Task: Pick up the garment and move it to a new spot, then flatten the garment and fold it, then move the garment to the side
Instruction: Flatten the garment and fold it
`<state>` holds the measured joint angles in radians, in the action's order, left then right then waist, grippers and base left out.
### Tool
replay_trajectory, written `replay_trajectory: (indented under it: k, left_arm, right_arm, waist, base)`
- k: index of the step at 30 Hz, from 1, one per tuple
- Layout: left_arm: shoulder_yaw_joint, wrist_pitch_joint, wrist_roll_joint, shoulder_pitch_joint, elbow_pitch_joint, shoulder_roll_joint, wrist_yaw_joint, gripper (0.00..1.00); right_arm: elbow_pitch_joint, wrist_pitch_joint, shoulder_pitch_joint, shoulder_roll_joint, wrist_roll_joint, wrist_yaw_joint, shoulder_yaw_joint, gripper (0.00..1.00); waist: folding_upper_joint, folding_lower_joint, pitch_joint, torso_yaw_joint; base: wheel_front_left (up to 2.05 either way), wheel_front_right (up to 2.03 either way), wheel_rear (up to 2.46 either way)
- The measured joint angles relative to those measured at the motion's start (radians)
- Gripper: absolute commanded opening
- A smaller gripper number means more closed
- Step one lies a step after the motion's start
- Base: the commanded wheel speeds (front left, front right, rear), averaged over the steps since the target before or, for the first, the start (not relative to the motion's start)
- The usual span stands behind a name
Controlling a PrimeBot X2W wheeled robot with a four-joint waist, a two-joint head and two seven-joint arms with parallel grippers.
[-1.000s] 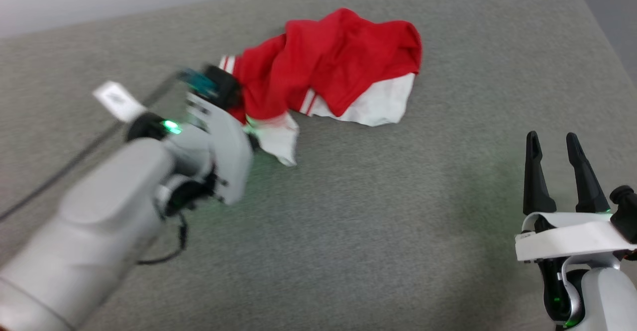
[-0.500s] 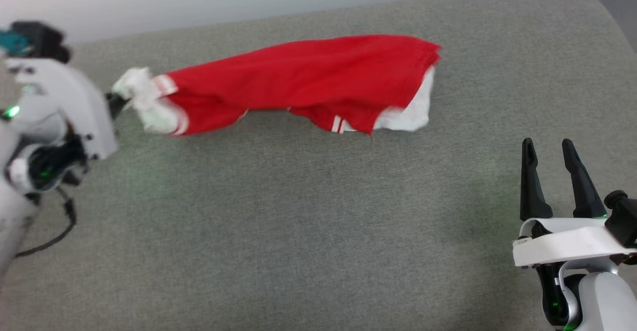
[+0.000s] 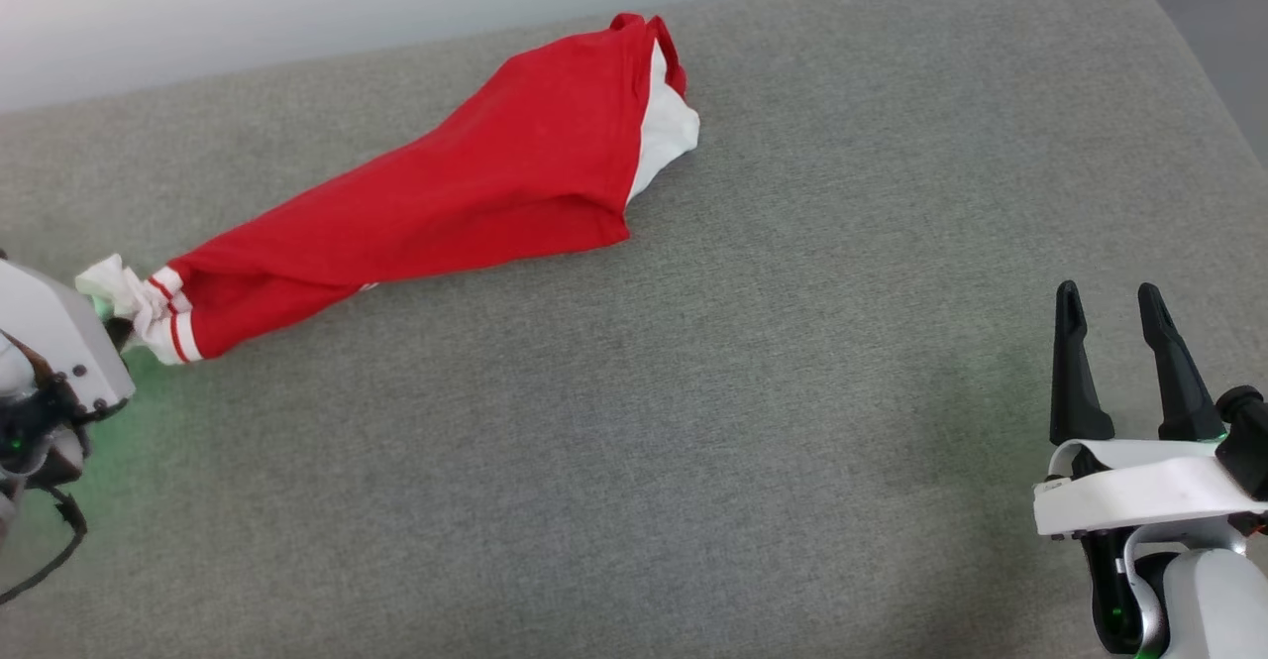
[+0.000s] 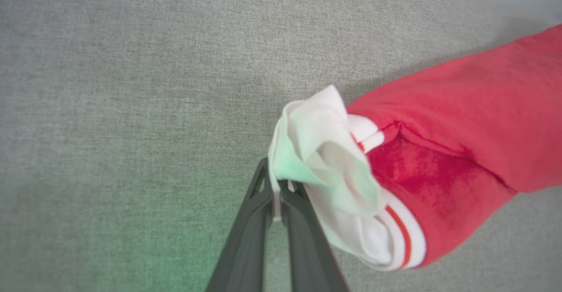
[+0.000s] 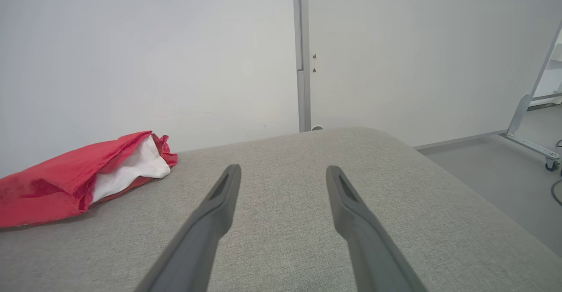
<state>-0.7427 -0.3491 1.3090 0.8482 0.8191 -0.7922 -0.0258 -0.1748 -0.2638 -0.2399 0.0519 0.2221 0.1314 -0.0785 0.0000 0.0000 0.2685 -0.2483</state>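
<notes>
**Jersey pulled out long toward the robot's left**

Dragged by its sleeve, the red jersey (image 3: pixel 446 203) has gone from a bunched heap a second ago to a long, narrow band. The left tool (image 3: pixel 119 330) has swung from mid-picture out to the left edge.

Head view: the jersey lies slantwise on the grey fabric-covered counter (image 3: pixel 693 441). Its open hem, with white lining showing, sits near the far edge, and its white sleeve (image 3: pixel 129 294) with red-striped trim is at the near left. The left tool meets that sleeve, its pale housing cut off by the picture's edge. The right tool (image 3: pixel 1108 292) rests at the lower right, well apart from the cloth, its two dark fingers spread with nothing between them.

Left wrist view: the left tool (image 4: pixel 276 182) is pinched together on a fold of the white sleeve (image 4: pixel 325 151), which bunches over the fingertips. The red jersey (image 4: pixel 461 142) trails off to the right above the counter (image 4: pixel 109 85).

Right wrist view: the right tool (image 5: pixel 283 171) points across the counter (image 5: pixel 285 239) with its fingers wide apart. The jersey's (image 5: pixel 48 182) hem end lies at the far left, before a pale wall (image 5: pixel 175 41). To the right are the floor (image 5: pixel 483 173) and a metal frame (image 5: pixel 531 103).
</notes>
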Motion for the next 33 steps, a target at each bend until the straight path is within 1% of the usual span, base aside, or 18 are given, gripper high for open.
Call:
replay_trajectory:
  k: [1,3,4,5,8,15,18,21,23,26,28,31,32,33]
  left_arm:
    - [-0.002,0.017,-0.005,0.0,0.019,0.013,0.009,0.07]
    - [-0.005,0.021,-0.009,0.001,0.029,0.019,0.01,0.42]
    - [-0.014,0.039,-0.021,0.003,0.05,0.03,0.017,0.78]
    - [-0.014,0.039,-0.021,0.003,0.05,0.03,0.017,1.0]
    - [-0.029,0.07,-0.05,0.01,0.077,0.044,0.031,1.0]
    - [-0.035,0.198,-0.098,0.034,0.098,0.051,0.071,1.0]
    - [-0.033,0.27,-0.114,0.031,0.083,0.054,0.076,1.0]
    - [-0.029,0.344,-0.124,0.008,0.04,0.071,0.077,1.0]
    - [-0.023,0.409,-0.128,-0.019,-0.01,0.087,0.064,1.0]
    - [-0.018,0.518,-0.141,-0.085,-0.105,0.116,0.021,1.0]
    - [-0.029,0.575,-0.183,-0.131,-0.181,0.131,-0.017,1.0]
    - [-0.014,0.608,-0.253,-0.198,-0.321,0.163,-0.081,1.0]
    - [0.003,0.609,-0.286,-0.222,-0.373,0.175,-0.1,1.0]
    - [0.035,0.609,-0.342,-0.249,-0.435,0.191,-0.131,1.0]
  right_arm:
    - [0.001,0.0,0.0,0.0,-0.01,0.0,-0.001,1.0]
    - [0.002,0.0,0.0,0.0,-0.014,0.0,0.002,1.0]
    - [0.003,0.0,-0.002,0.0,-0.02,0.0,0.011,1.0]
    - [0.003,0.0,-0.002,0.0,-0.02,0.0,0.011,1.0]
    - [0.004,0.0,-0.011,0.0,-0.036,0.0,0.02,1.0]
    - [-0.019,0.0,-0.013,0.01,-0.079,0.0,0.055,1.0]
    - [-0.048,0.0,-0.018,0.044,-0.085,0.0,0.093,1.0]
    - [-0.102,0.001,-0.045,0.097,-0.087,0.0,0.154,1.0]
    - [-0.131,0.023,-0.074,0.135,-0.086,0.0,0.196,1.0]
    - [-0.155,0.079,-0.131,0.198,-0.068,0.0,0.256,1.0]
    - [-0.171,0.131,-0.168,0.237,-0.029,0.0,0.297,1.0]
    - [-0.191,0.239,-0.228,0.299,0.047,0.0,0.363,1.0]
    - [-0.196,0.278,-0.247,0.326,0.072,0.0,0.383,1.0]
    - [-0.204,0.32,-0.27,0.355,0.096,0.0,0.402,1.0]
  waist:
    - [0.0,0.0,0.001,0.005]
    - [0.0,0.0,0.002,0.008]
    - [0.0,0.0,0.002,0.015]
    - [0.0,0.0,0.002,0.015]
    - [0.0,0.0,-0.001,0.026]
    - [0.0,0.0,-0.018,0.066]
    - [0.0,0.0,-0.027,0.091]
    - [0.0,0.0,-0.037,0.121]
    - [0.0,0.0,-0.043,0.143]
    - [0.0,0.0,-0.051,0.179]
    - [0.0,0.0,-0.054,0.206]
    - [0.0,0.0,-0.057,0.25]
    - [0.0,0.0,-0.057,0.265]
    - [0.0,0.0,-0.056,0.281]
  base:
    - [0.0,0.0,0.0]
    - [0.0,0.0,0.0]
    - [0.0,0.0,0.0]
    - [0.0,0.0,0.0]
    - [0.0,0.0,0.0]
    - [0.0,0.0,0.0]
    - [0.0,0.0,0.0]
    - [0.0,0.0,0.0]
    - [0.0,0.0,0.0]
    - [0.0,0.0,0.0]
    - [0.0,0.0,0.0]
    - [0.0,0.0,0.0]
    - [0.0,0.0,0.0]
    - [0.0,0.0,0.0]
